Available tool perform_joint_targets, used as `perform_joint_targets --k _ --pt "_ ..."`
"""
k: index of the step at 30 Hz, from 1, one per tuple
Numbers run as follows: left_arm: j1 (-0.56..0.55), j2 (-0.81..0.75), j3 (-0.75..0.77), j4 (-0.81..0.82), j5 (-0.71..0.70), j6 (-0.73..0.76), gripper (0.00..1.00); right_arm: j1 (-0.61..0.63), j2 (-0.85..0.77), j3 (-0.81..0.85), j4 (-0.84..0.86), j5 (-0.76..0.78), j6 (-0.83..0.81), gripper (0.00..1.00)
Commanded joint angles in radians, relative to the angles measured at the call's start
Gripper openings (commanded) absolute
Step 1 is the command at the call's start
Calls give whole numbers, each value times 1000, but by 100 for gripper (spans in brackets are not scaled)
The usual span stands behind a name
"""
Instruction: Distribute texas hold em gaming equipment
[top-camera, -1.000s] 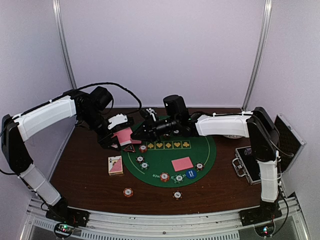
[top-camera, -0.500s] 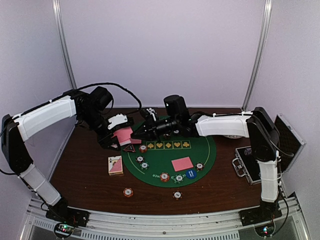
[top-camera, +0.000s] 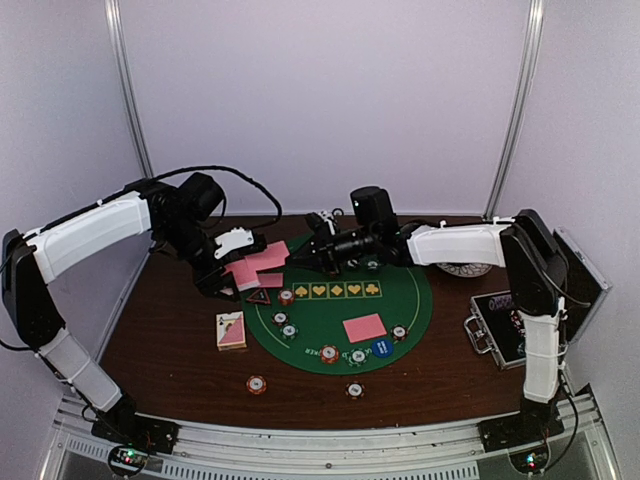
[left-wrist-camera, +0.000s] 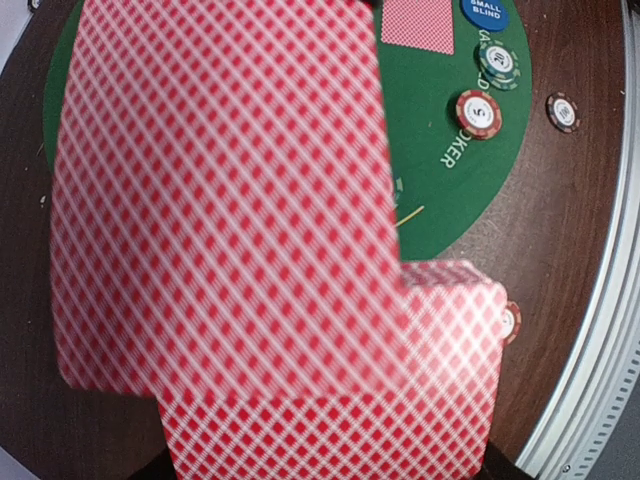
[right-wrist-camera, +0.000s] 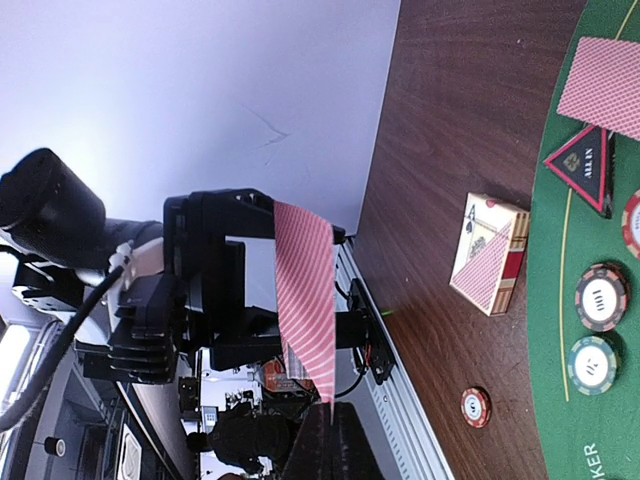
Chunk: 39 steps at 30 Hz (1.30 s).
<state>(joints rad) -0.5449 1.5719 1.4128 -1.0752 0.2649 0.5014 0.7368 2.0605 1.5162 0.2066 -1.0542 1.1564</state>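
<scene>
We see the left hand (top-camera: 228, 270) clamped on a stack of pink-backed cards (top-camera: 244, 272), held up over the far left of the table (top-camera: 170, 340), just off the green mat (top-camera: 410, 300). The right hand (top-camera: 302, 258) is pinched together on the edge of a single card (top-camera: 272, 254), which reaches left and overlaps the stack. From the right wrist we see that card nearly edge-on in front of the left hand. From the left wrist it fills most of the view, offset over the stack. Under the hands, a loose card (top-camera: 268, 281) lies at the mat's edge beside the triangle marker (top-camera: 259, 296). A card box (top-camera: 231, 330) sits on the table left of the mat. On the mat we see striped chips (top-camera: 286, 296), a face-down card (top-camera: 364, 327) and a blue button (top-camera: 380, 347). Two more chips lie on the table nearer the arm bases, and an open case (top-camera: 500, 325) is at the right.
</scene>
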Motion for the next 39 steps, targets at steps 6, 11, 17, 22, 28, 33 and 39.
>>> perform_joint_targets --k 6,11,17,22,28,33,39 --pt "2 -66 -24 12 -23 9 0 -69 -22 9 30 -3 -8 0" --pt "3 -80 -35 11 -28 9 0 -71 45 71 27 1 -17 0" --pt "3 -88 -33 2 -24 9 0 -72 185 198 23 27 -17 0" --pt "3 -97 -35 -7 -22 6 0 -64 316 348 -50 70 -62 0" --pt "3 -106 -34 -18 -24 5 0 -49 454 538 -193 145 -149 0" --pt "3 -106 -30 -23 -19 6 0 -42 541 623 -193 183 -133 0" --pt "3 -104 -31 -25 -17 7 0 -36 594 673 -199 187 -126 0"
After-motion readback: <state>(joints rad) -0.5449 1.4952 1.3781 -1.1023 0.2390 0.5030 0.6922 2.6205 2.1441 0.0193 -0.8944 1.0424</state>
